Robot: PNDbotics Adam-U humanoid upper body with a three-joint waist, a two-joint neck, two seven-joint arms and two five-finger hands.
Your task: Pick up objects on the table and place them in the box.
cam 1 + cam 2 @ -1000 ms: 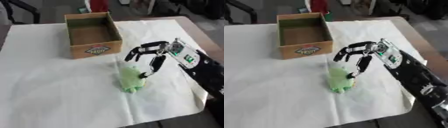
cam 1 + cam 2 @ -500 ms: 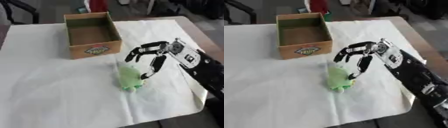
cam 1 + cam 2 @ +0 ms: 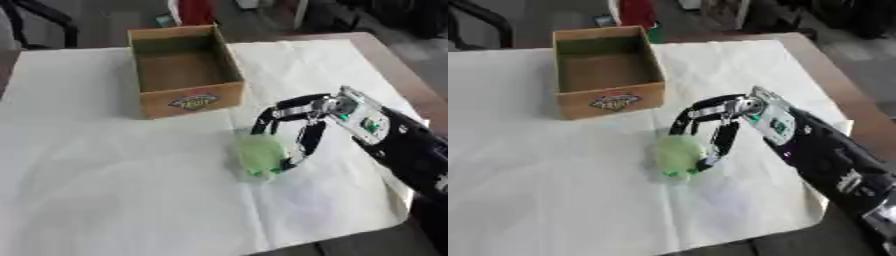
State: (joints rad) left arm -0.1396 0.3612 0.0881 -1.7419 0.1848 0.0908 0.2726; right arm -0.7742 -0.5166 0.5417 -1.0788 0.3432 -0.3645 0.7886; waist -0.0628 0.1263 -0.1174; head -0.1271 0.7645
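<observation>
1. I see my right hand (image 3: 302, 117) reaching in from the right side, arm stretched across the white cloth (image 3: 105, 190) that covers the surface (image 3: 398, 70).
2. Its fingers (image 3: 308, 142) are curved downward around a pale green object (image 3: 260, 156), one set passing over its far side and another down its right side, with the tips at the object's edge. I would call it closed around the green object, though I cannot tell whether every finger is touching it.
3. The green object lies on the cloth, near the middle of the surface and a little toward my right. I can only make out a soft, rounded, light green shape.
4. The cardboard box (image 3: 184, 72) stands open-topped on the cloth, beyond the green object and to its left, apart from it. It has a label on its near wall.
5. My left hand shows in neither view.
</observation>
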